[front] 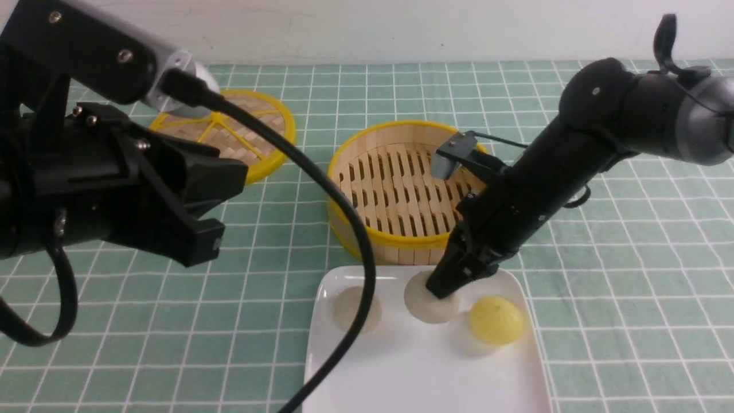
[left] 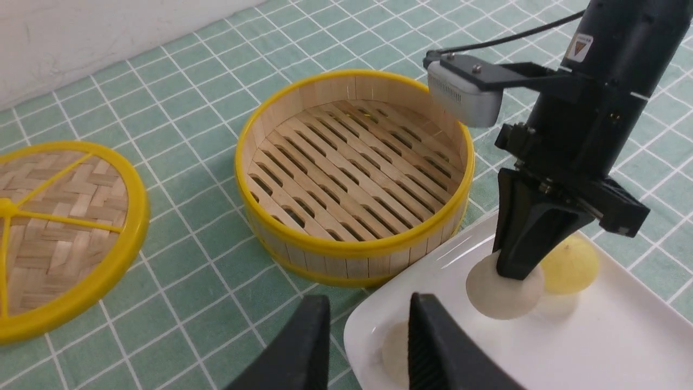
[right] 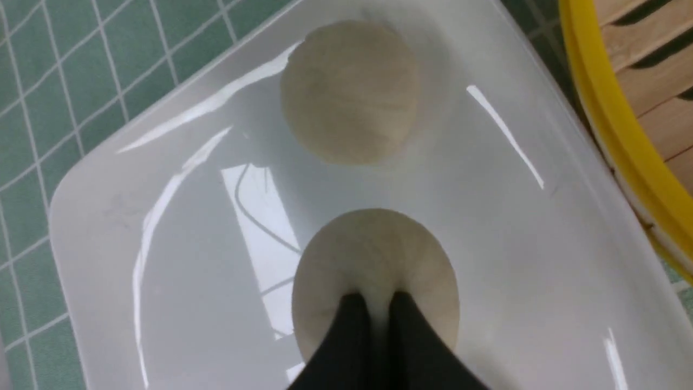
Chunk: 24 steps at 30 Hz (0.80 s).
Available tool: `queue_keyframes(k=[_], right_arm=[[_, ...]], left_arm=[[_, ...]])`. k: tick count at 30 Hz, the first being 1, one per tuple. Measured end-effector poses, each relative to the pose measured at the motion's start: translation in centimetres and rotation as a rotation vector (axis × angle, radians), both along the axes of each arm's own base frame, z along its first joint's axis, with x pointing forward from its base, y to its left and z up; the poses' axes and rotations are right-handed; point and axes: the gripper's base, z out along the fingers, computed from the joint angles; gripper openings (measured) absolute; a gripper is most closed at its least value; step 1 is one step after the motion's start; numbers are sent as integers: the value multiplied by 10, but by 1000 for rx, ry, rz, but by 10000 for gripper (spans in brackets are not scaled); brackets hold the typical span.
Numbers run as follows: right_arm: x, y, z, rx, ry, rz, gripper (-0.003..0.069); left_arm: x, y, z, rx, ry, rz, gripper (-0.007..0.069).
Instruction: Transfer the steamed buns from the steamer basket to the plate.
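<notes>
My right gripper (front: 444, 292) is shut on the pleated top of an off-white steamed bun (front: 427, 307), pinching it over the white plate (front: 424, 373). I cannot tell whether that bun touches the plate. The pinch shows close up in the right wrist view, gripper (right: 376, 298) on bun (right: 373, 254). A second off-white bun (front: 352, 310) and a pale yellow bun (front: 496, 320) lie on the plate either side of it. No bun is in the steamer basket (front: 373, 246) behind the plate. My left gripper (left: 368, 303) is open with nothing in it, raised above the cloth left of the plate.
The flat woven lid (front: 252, 132) with its yellow rim lies at the back left on the green checked cloth. My left arm's black cable (front: 355, 241) hangs across the plate's left part and the left bun. A pale wall closes off the back.
</notes>
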Motion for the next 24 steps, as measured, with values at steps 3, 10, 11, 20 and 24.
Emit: queue_keyframes(k=[3,10,11,20,24], right_arm=[[2,1,-12,-10,20,5,29],[4,2,-19,-11,31,14,56],[4,2,-19,-10,31,17,71],[4,3,-7,10,28,50,533],[-2,4,16,55,5,79,668]], left_arm=[[0,0,0,0,0,0,239],[0,0,0,-1,-2,1,239],[0,0,0,-2,-4,2,239],[0,0,1,-3,-6,3,239],[0,0,1,-3,-6,3,239]])
